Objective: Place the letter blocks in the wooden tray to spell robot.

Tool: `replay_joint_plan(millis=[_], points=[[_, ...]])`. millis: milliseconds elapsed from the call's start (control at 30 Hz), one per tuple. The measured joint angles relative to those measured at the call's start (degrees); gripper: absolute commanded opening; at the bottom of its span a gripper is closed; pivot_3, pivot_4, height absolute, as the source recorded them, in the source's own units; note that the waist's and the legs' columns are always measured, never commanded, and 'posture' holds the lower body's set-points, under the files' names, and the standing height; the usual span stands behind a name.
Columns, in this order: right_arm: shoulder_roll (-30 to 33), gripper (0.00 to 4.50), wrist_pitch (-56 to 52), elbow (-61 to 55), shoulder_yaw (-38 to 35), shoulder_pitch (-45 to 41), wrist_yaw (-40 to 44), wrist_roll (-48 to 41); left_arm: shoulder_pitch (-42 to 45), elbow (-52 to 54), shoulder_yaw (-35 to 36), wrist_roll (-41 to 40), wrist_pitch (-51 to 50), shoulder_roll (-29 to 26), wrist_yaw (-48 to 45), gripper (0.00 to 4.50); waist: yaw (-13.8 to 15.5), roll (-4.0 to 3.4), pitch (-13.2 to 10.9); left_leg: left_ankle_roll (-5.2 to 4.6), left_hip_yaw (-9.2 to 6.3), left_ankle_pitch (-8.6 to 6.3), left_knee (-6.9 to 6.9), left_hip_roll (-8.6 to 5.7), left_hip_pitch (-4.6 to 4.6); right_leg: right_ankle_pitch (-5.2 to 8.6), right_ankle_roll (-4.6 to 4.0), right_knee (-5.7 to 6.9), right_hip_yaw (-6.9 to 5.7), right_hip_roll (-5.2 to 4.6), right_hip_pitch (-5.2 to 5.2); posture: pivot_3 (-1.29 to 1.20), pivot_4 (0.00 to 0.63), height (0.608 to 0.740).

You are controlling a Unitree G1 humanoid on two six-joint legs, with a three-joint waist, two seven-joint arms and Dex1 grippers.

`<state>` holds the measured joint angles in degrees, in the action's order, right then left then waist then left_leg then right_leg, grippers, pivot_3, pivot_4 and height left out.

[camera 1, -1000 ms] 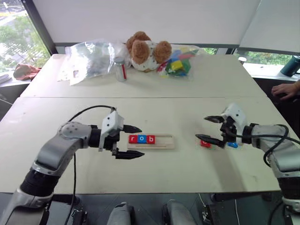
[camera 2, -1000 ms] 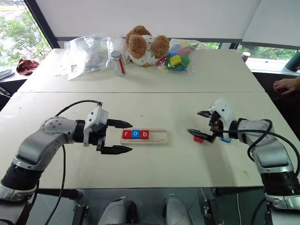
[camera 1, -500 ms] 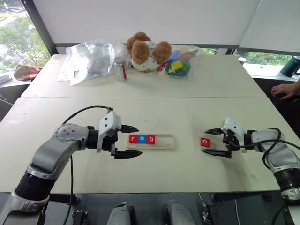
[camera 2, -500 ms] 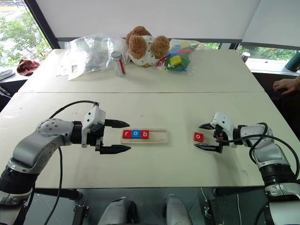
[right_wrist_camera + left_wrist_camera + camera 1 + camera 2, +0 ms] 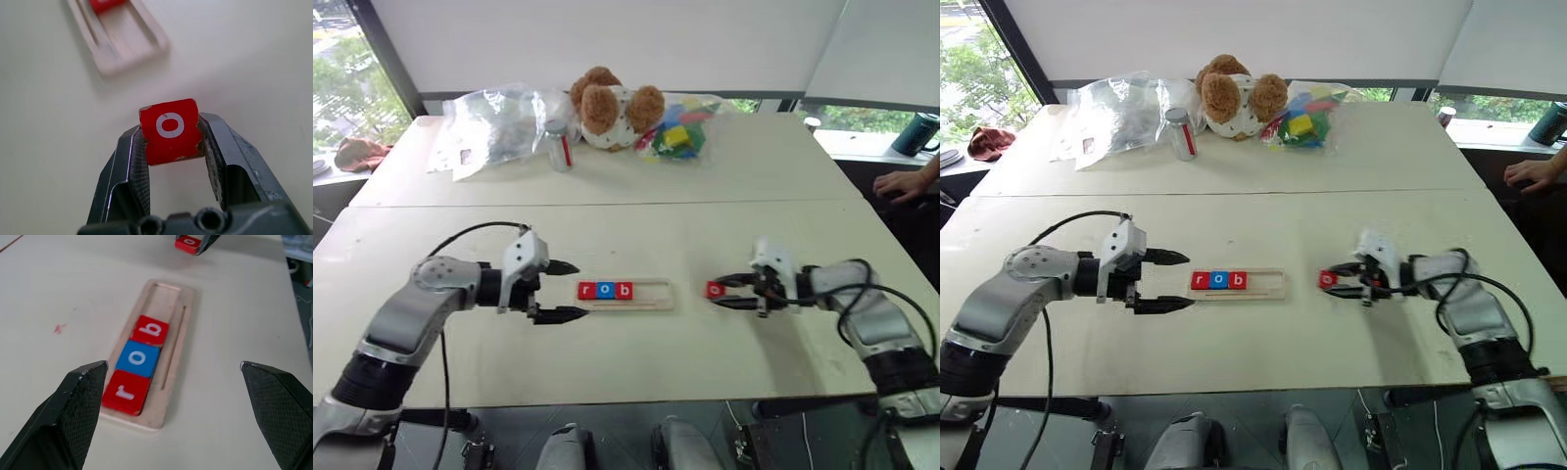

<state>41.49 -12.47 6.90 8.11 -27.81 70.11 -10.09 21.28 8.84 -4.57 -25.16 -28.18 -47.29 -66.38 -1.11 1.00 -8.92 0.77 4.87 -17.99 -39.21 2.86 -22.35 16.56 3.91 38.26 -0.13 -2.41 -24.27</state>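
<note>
The right gripper (image 5: pixel 171 147) pinches the red o block (image 5: pixel 170 130) by its side edges, right of the wooden tray (image 5: pixel 625 295) holding r, o, b. The block looks light, stiff and smooth, so edge grips suit it. The left gripper (image 5: pixel 560 291) hangs wide beside the tray's left end.

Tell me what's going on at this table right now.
A humanoid robot is spelling a word with letter blocks. The wooden tray already holds r, o, b. The right hand is shut on a red o block, beside the tray's empty end. The left hand waits open at the tray's other end.
</note>
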Motion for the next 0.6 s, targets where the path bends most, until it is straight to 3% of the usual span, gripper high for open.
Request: replay_joint_plan(millis=[200,600], points=[[-6.3,1.12,-3.49,-1.04,7.19,-8.14,-3.22,4.28,-0.78,-0.18,1.5,0.64,0.39,-2.05,-1.0,4.5,0.86,0.01,0.0,-0.02,0.01,-0.01,0.0,-0.1,-0.15,0.01,0.0,-0.15,-0.03,-0.12,-0.01,0.0,0.15,0.74],[-8.67,1.12,-3.51,4.45,13.83,-12.18,-0.86,9.09,-3.74,2.1,1.63,1.29,1.03,-1.87,0.98,4.5,0.3,0.01,-0.01,-0.07,0.05,-0.04,0.01,-0.06,-0.13,0.0,0.0,-0.12,-0.03,-0.12,-0.06,0.0,0.15,0.74]])
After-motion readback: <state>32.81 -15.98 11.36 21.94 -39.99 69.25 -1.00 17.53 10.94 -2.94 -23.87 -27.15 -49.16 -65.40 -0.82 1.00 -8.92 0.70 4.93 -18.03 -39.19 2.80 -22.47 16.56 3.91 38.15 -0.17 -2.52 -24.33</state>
